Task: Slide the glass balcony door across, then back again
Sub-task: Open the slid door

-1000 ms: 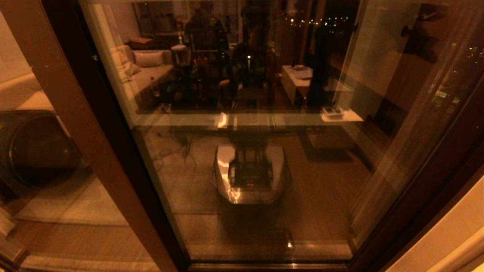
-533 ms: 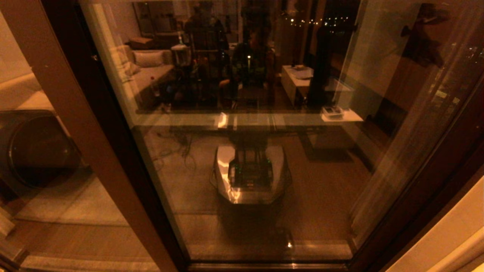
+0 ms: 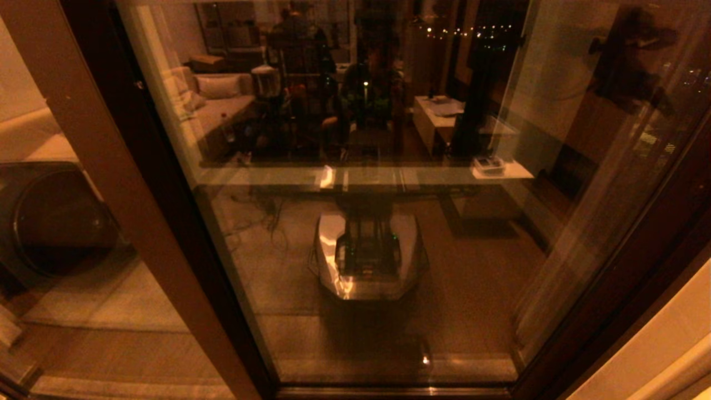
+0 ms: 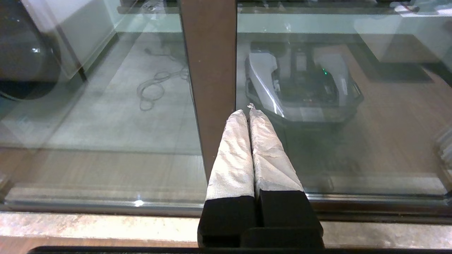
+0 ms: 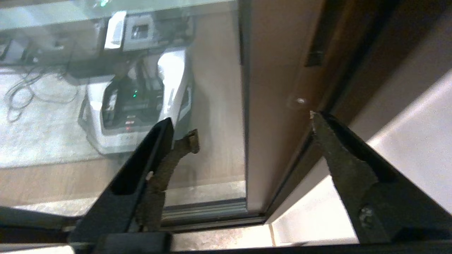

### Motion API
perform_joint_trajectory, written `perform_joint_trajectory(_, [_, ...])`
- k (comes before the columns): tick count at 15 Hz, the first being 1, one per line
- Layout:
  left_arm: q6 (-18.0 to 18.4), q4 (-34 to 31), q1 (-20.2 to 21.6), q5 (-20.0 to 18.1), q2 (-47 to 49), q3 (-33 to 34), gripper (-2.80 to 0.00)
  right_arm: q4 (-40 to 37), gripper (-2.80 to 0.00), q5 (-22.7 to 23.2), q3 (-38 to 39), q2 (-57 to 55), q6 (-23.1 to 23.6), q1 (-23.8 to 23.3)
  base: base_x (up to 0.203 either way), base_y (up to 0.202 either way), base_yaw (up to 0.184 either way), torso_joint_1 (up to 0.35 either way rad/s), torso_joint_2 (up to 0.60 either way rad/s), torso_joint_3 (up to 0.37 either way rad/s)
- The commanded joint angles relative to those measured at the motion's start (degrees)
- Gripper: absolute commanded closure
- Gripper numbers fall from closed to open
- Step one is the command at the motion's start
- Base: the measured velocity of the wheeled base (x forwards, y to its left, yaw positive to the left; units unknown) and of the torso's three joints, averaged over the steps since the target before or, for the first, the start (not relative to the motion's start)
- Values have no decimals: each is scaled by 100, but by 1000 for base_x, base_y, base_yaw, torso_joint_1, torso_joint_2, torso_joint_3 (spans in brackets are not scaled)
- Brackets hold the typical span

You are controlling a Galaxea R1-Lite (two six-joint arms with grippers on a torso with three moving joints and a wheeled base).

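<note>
Not much has shifted on the door (image 3: 366, 222) since a second ago: the frame edges sit in the same spots in the head view, and only the dark reflected shape near its top right corner has dropped and spread a bit. The door fills nearly the whole head view, a big shiny glass pane in a dark brown frame, mirroring the robot's white base and a dim room behind it.

Left of the door is a lighter brown post (image 3: 105, 183), flat and matte.

Left gripper (image 4: 249, 112): wrapped in crinkly pale fabric, fingers pressed tight together with nothing between them, tips right by the door's brown stile (image 4: 209, 70).

Right gripper (image 5: 240, 128): spread wide, dark rough pads, straddling the door's other stile (image 5: 272, 106) without holding it.
</note>
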State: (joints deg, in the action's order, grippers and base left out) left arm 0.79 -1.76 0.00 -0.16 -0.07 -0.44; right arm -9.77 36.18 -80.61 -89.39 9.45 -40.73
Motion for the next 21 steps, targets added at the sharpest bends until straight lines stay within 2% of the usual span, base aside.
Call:
perform_joint_trajectory(1, [0, 0, 0, -2, -10, 0, 0, 139, -280, 25, 44, -226, 4, 62, 0, 0, 0, 0, 0, 0])
perform_joint_trajectory(9, [0, 0, 0, -2, -10, 0, 0, 978, -280, -40, 108, -726, -40, 185, 0, 0, 0, 0, 0, 0])
perform_joint_trajectory(12, [0, 0, 0, -2, -10, 0, 0, 1601, -280, -28, 109, -978, -305, 283, 0, 0, 0, 0, 0, 0])
perform_joint_trajectory(14, [0, 0, 0, -2, -10, 0, 0, 2151, -280, -49, 109, -1111, -721, 385, 0, 0, 0, 0, 0, 0])
perform_joint_trajectory(16, [0, 0, 0, -2, -10, 8, 0, 2180, -280, -101, 134, -1116, -743, 521, 0, 0, 0, 0, 0, 0])
perform_joint_trajectory(18, [0, 0, 0, -2, -10, 0, 0, 2189, -280, -415, 136, -1124, -725, 573, 0, 0, 0, 0, 0, 0])
perform_joint_trajectory(21, [0, 0, 0, -2, -19, 0, 0, 2198, -280, -445, 92, -1206, -725, 572, 0, 0, 0, 0, 0, 0])
